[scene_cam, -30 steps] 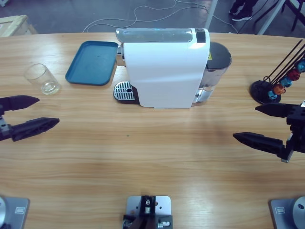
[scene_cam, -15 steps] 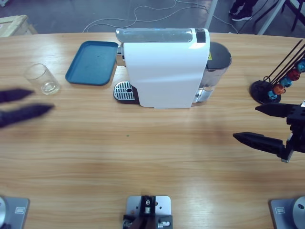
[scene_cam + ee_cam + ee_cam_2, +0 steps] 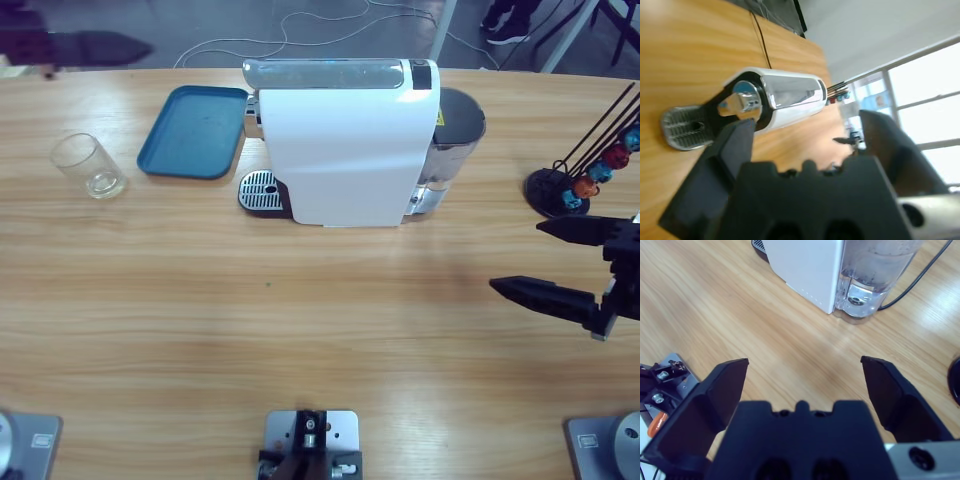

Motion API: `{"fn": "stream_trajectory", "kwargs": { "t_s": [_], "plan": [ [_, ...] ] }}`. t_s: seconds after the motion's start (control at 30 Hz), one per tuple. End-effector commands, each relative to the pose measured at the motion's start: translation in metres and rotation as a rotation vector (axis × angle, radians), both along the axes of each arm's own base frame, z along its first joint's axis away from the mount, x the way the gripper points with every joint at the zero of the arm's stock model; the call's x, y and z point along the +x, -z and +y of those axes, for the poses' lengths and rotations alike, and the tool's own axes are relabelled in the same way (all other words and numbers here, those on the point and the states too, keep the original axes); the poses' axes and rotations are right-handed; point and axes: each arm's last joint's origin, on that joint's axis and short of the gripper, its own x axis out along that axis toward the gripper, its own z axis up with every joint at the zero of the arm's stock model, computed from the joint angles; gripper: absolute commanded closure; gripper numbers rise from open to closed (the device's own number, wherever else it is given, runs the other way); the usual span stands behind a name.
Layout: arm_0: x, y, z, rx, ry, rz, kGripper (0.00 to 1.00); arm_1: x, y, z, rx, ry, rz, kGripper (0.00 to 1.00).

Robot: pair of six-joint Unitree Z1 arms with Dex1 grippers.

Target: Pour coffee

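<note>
Black jaws spread on both sides. Swung left gripper (image 3: 805, 125) from mid-left edge into upper left corner, away from glass tumbler (image 3: 88, 165) beside blue tray (image 3: 192, 135). Kept right gripper (image 3: 516, 257) parked at right edge. See no coffee anywhere yet; probably repositioning, nothing poured.

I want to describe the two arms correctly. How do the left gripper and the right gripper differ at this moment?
1. Place: the left gripper sits at the table's far left corner, past the glass tumbler; the right gripper hangs at the right edge, near the capsule stand.
2. View: the left gripper looks along the coffee machine from its spout end; the right gripper looks down at the machine's water tank.
Shared: both are open and hold nothing.
</note>
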Motion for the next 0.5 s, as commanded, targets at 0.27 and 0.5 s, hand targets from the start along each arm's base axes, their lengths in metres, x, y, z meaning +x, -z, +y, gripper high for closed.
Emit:
{"fn": "stream_trajectory", "kwargs": {
  "t_s": [0.27, 0.5],
  "plan": [
    [0.037, 0.041, -0.032, -0.005, 0.062, 0.217, 0.277, -0.013, 0.005, -0.009, 0.015, -0.019, -0.033, 0.000],
    [0.053, 0.053, -0.051, -0.067, 0.217, 0.218, 0.276, -0.013, 0.005, -0.009, 0.017, -0.021, -0.033, 0.000]
  ]
}}
